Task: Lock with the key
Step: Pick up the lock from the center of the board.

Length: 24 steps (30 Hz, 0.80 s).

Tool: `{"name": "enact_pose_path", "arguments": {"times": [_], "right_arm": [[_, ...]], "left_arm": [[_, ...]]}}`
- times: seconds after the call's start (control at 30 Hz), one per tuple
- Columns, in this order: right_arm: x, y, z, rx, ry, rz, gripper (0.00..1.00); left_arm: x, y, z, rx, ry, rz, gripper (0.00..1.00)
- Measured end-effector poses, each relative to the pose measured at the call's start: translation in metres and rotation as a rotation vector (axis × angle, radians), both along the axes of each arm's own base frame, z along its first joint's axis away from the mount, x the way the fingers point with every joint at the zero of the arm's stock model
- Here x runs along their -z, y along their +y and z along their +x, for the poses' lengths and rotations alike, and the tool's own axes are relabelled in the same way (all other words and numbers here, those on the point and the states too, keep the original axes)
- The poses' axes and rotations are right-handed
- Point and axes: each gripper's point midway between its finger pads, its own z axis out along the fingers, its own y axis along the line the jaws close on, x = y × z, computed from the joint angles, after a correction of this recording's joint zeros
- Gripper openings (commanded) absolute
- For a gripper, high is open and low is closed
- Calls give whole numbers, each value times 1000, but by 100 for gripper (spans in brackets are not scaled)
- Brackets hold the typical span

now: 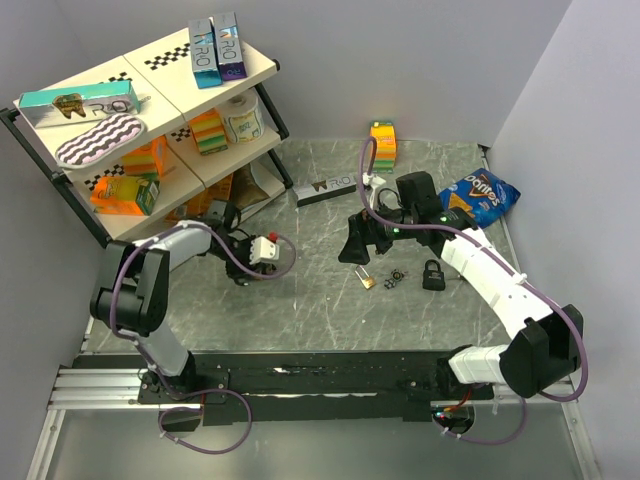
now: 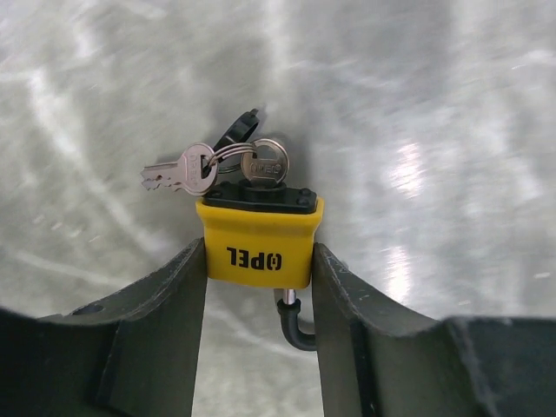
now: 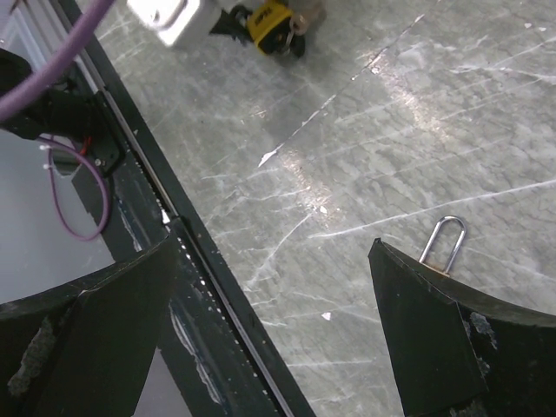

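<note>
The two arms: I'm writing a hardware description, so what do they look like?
Both the left arm and right arm have white links between bulky black joints, with a purple cable looping along each. A green light glows near the right wrist. The pincer fingers are dark, broad wedges.

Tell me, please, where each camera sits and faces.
Top external: overhead from behind, looking down on the table; left arm and right arm show.
Left wrist: on the left arm, facing the tabletop; left fingers clamp the yellow OPEL padlock, keys in it.
Right wrist: angled at the table's near edge; right fingers open.
Both wrist views share that padlock.
</note>
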Motion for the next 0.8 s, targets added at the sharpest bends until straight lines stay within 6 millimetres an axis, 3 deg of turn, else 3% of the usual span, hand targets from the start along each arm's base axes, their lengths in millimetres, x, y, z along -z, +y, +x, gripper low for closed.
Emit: {"name": "enact_pose_path", "arguments": {"times": [0.17, 0.33, 0.57, 0.8], "right_arm": [[0, -2, -1, 7, 27, 19, 99], [1, -4, 0, 11, 50, 39, 99], [16, -6, -10, 25, 145, 57, 99], [14, -3, -13, 17, 174, 82, 99]], "left_arm": [[-7, -11, -22, 31, 7, 20, 1], [-29, -18, -25, 61, -97, 102, 1], [-90, -62, -47, 312, -488, 266, 1], [-98, -47, -52, 383, -626, 427, 1]]}}
